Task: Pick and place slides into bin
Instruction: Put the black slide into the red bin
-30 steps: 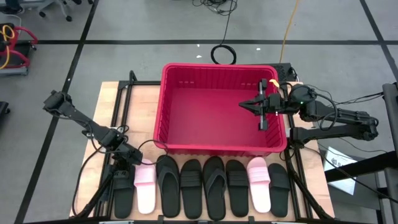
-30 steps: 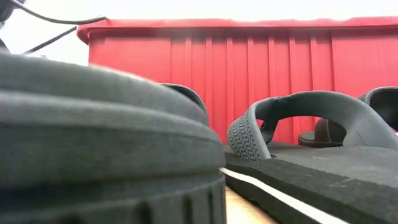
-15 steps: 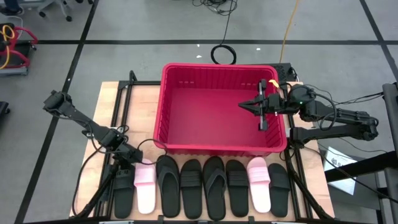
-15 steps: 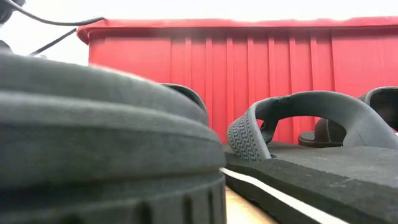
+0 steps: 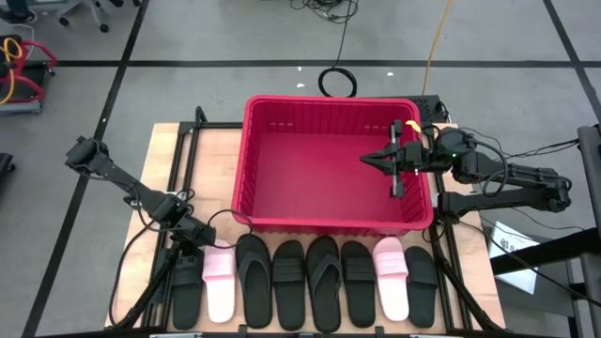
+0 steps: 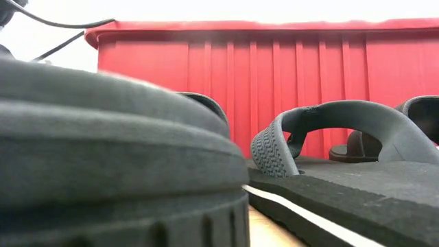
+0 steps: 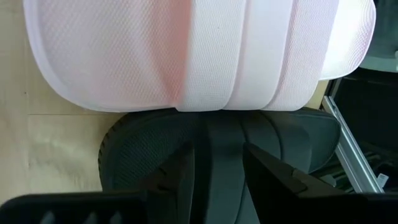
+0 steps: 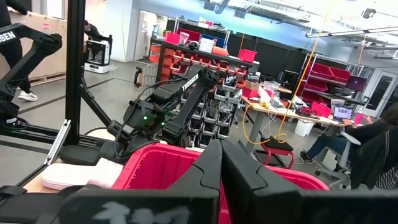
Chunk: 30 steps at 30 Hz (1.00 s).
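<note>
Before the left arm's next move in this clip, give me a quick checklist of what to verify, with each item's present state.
1. Large red slotted plastic bin holds no slides yet, room to receive: ok.
2. All eight slides lie in a row on the table in front of the bin, six black, two pale pink: ok.
3. Left gripper is at the row's left end, over the outermost flat black slide: ok.
4. Left gripper's fingers are part open above that slide, not gripping it yet: ok.
5. Neighbouring pale pink slide lies close against the black one, so it may get dragged: not ok.
6. Right gripper is shut, empty, hanging over the bin's right side: not ok for a drop there.
</note>
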Each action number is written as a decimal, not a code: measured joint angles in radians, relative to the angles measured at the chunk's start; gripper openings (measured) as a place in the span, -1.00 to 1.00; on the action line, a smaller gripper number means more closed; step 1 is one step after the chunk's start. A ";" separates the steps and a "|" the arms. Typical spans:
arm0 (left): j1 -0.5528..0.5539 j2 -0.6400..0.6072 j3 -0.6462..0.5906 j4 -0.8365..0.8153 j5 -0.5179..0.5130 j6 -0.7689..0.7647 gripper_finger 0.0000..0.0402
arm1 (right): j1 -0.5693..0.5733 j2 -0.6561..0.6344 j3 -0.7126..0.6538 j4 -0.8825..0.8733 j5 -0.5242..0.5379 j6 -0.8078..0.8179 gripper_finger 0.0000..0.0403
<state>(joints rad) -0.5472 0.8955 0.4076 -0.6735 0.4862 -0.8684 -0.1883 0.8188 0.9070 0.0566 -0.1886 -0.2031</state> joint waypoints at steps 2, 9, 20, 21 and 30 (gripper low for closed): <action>-0.002 0.000 0.000 -0.001 -0.001 -0.001 -0.35 | 0.000 0.000 0.000 0.000 0.000 0.000 -1.00; -0.041 -0.001 -0.061 0.119 0.016 -0.089 -0.35 | 0.000 0.000 0.000 0.001 0.000 0.000 -1.00; -0.046 0.000 -0.069 0.185 0.081 -0.122 -0.35 | 0.000 0.000 0.000 0.003 0.000 0.000 -1.00; -0.047 0.000 -0.069 0.184 0.084 -0.122 -0.35 | 0.000 0.000 0.000 0.003 0.000 0.000 -1.00; -0.085 0.000 -0.069 0.218 0.102 -0.145 -0.34 | 0.000 0.000 0.000 0.002 0.000 0.000 -1.00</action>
<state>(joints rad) -0.6318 0.8955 0.3386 -0.4556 0.5879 -1.0134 -0.1879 0.8188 0.9070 0.0589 -0.1886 -0.2035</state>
